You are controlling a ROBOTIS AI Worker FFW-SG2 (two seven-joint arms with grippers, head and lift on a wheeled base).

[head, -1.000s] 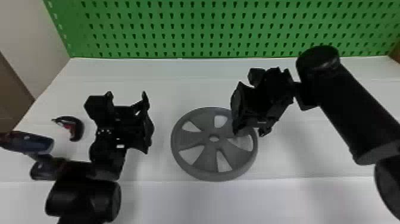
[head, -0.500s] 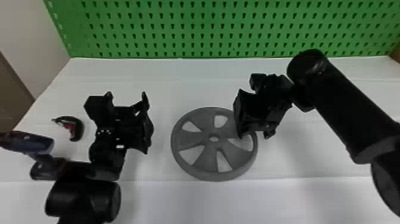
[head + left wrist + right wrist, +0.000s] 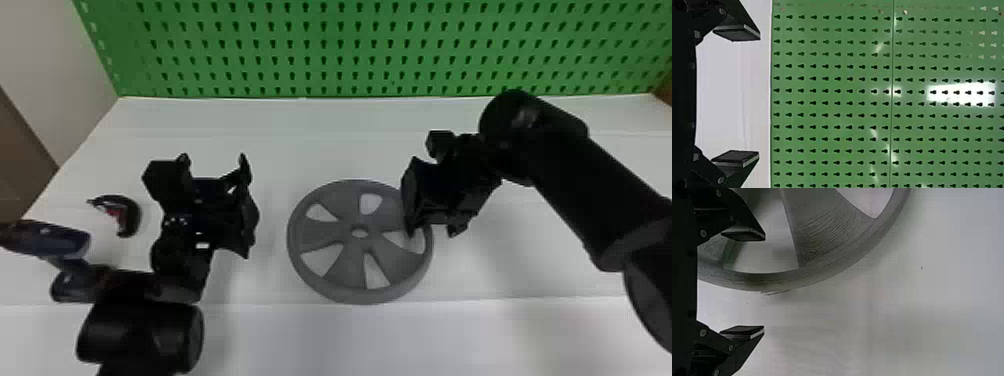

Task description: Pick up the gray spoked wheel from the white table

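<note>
- Green perforated board (image 3: 350, 50) stands along the far side of the white tabletop (image 3: 310, 340).
- Gray spoked wheel (image 3: 347, 265): lying flat on the tabletop, between the two arms; five openings noted around a small central hole. Fine curved lines mark its spokes.
- Right pincer (image 3: 433, 231): open, fingers pointing down at the wheel's right side. One finger is above the wheel, the other out beyond its rim, nothing gripped. Whether any part touches the wheel, I cannot tell.
- Left pincer (image 3: 214, 167): open and holding nothing, well to the left of the wheel and directed toward the board.
- Small curved black-and-red item (image 3: 131, 217): on the tabletop, left of the left pincer.
- Dark blue drill-shaped tool (image 3: 60, 242): at the far left, near the left arm, its lower part close beside that arm.
</note>
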